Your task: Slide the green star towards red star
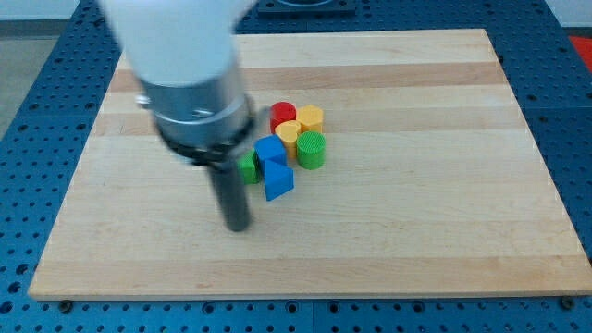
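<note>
My tip [239, 226] rests on the wooden board, below and left of a tight cluster of blocks. The green star [248, 167] is mostly hidden behind the rod; only its right part shows, just left of a blue block [269, 150]. The red star [282, 114] sits at the cluster's top. My tip is about a block's width below the green star and touches no block.
A blue triangular block [278, 180] lies right of the rod. A green cylinder [312, 150], a yellow block [311, 117] and a second yellow block [288, 133] fill the cluster's right side. The board [416, 213] lies on a blue perforated table.
</note>
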You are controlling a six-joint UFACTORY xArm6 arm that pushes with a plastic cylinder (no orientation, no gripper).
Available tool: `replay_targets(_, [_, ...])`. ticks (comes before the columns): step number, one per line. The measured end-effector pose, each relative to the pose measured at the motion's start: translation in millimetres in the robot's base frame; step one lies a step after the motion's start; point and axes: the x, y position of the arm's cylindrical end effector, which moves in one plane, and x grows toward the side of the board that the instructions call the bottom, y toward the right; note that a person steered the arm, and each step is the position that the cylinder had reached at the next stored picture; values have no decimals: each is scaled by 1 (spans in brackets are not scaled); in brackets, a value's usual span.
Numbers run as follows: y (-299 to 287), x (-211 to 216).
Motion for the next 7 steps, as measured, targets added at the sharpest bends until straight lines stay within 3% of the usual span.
replay_targets(1, [62,-5])
replay_targets(4, [-15,-36])
replay_targets(7, [-45,-49])
